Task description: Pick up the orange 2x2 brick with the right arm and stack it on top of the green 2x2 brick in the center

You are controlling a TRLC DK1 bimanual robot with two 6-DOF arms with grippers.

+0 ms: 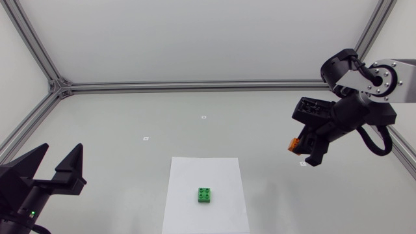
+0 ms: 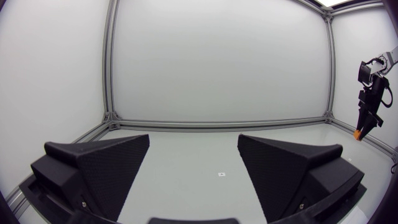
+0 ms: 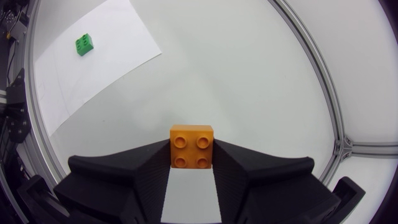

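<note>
Right gripper (image 1: 304, 148) clamped on orange brick (image 3: 191, 147), held aloft — green brick (image 1: 205, 194) sits on white paper (image 1: 188, 175), well apart — left gripper (image 2: 194, 155) gapes wide.

Right hand (image 1: 303, 153) aloft, tight on orange brick (image 3: 191, 146); left hand (image 1: 64, 148) spread.

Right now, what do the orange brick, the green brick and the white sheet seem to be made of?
Orange brick: likely hard moulded plastic, smooth with a slight sheen and crisp round studs. Green brick: apparently the same plastic with the same studs, though it looks small here. White sheet: probably paper, as it is thin, flat and matte with straight edges.
</note>
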